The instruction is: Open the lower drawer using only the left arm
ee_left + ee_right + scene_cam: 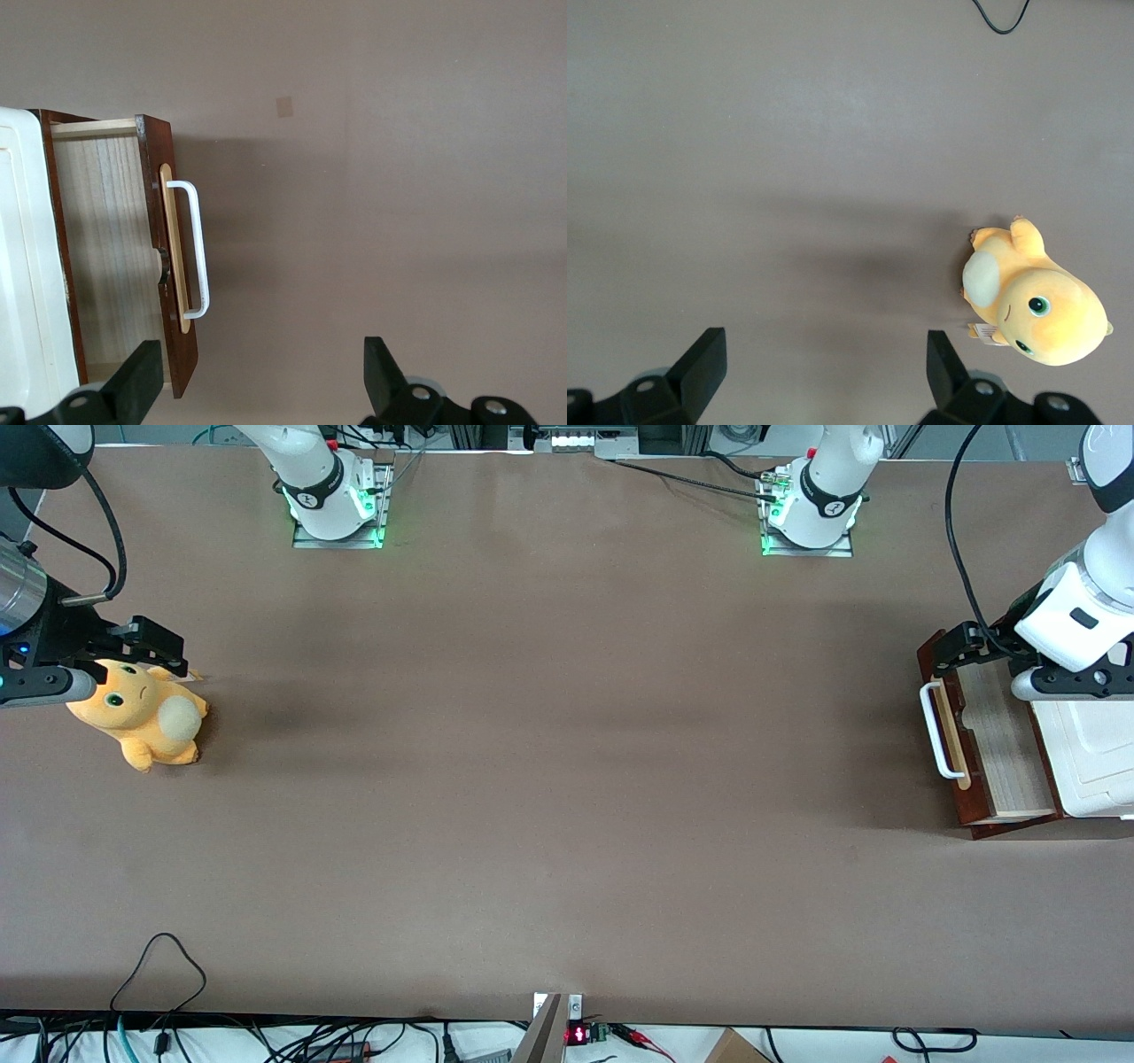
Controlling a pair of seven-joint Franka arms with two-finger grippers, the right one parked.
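Observation:
The lower drawer (973, 779) (156, 168) stands pulled out toward the parked arm's end of the table, and its light wood inside (1005, 744) (111, 248) is exposed. Its white loop handle (932, 731) (200, 248) on a pale strip is free, with nothing touching it. The left arm's gripper (946, 648) (261, 354) hangs open above the drawer end that is farther from the front camera, beside the front panel's corner. Nothing is between its fingers (142, 372); the brown table shows in the gap.
A white moulded lid (1085, 753) (22, 266) tops the cabinet over the drawer. An orange plush toy (142, 713) (1036, 301) lies toward the parked arm's end. A black cable loop (164, 965) lies near the table's front edge.

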